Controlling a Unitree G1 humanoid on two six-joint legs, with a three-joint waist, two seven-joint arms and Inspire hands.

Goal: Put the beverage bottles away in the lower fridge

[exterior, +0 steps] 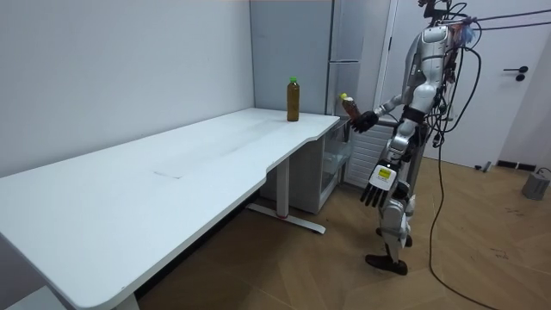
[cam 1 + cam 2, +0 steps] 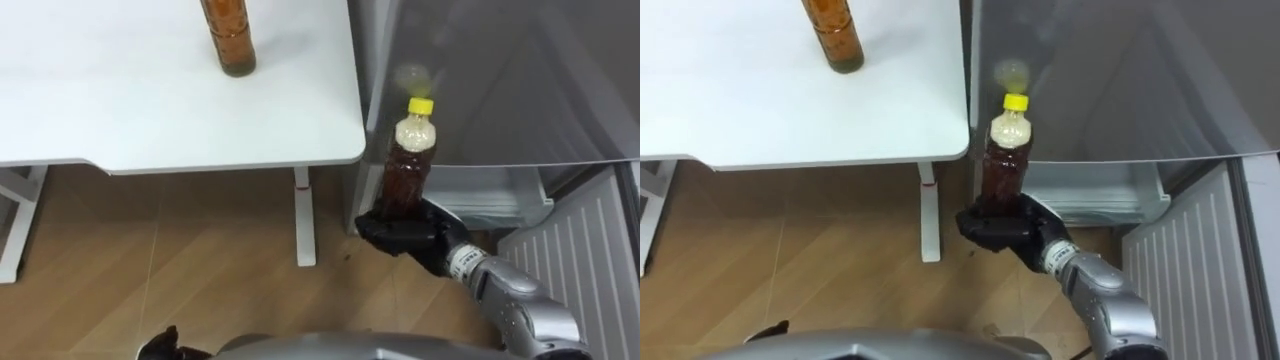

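A brown drink bottle with a yellow cap (image 2: 408, 160) (image 2: 1005, 150) (image 1: 348, 106) stands upright in my right hand (image 2: 405, 228) (image 2: 1002, 225) (image 1: 365, 120), whose dark fingers are curled round its base. I hold it just past the table's right corner, in front of the grey fridge (image 2: 500, 80) (image 1: 344, 52). A second brown bottle (image 2: 228, 38) (image 2: 833, 35), green-capped in the room view (image 1: 293, 99), stands on the white table (image 2: 120, 100) near its far right edge. My left hand (image 1: 376, 185) hangs by my side with straight fingers.
The lower fridge door (image 2: 590, 260) (image 2: 1190, 260) is swung open at my right, its ribbed inner face showing. White shelves of the lower compartment (image 2: 490, 195) lie behind the held bottle. A white table leg (image 2: 304, 215) stands on the wood floor.
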